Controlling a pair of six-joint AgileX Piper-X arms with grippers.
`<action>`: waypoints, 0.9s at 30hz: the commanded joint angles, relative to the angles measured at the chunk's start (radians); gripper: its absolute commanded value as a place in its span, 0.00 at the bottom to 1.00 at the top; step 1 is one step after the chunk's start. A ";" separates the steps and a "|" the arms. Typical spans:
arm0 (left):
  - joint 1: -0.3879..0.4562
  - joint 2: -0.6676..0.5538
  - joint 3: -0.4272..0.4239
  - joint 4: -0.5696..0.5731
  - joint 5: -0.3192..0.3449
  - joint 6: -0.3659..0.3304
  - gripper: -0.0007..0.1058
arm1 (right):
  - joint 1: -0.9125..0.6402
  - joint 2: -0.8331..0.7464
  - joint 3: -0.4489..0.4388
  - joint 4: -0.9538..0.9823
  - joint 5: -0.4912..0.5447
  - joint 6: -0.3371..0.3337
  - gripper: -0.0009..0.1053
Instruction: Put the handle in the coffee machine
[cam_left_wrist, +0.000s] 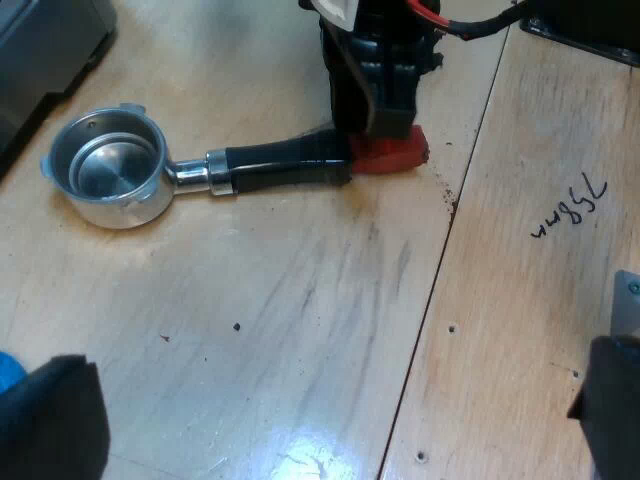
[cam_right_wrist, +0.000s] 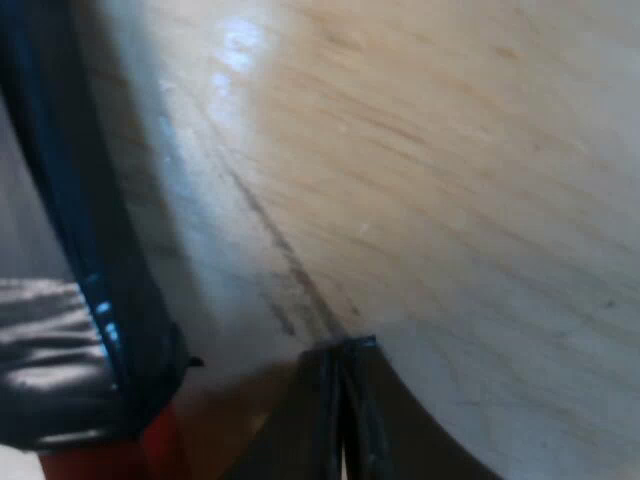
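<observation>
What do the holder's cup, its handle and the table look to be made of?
Holder's cup: metal, likely polished steel, with bright reflections. Handle: glossy black plastic by its sheen, with a matte red end, perhaps plastic or rubber. Table: pale varnished wood; grain and glare show.
</observation>
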 joint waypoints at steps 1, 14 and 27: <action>-0.003 0.001 -0.001 -0.002 0.006 0.001 0.93 | 0.001 0.011 0.002 -0.009 0.000 -0.043 0.01; -0.003 0.001 -0.001 -0.002 0.006 0.001 0.93 | 0.050 0.011 0.002 -0.026 -0.012 -0.064 0.01; -0.003 0.001 -0.001 0.007 -0.063 0.029 0.93 | 0.259 0.011 0.002 -0.082 0.000 0.062 0.01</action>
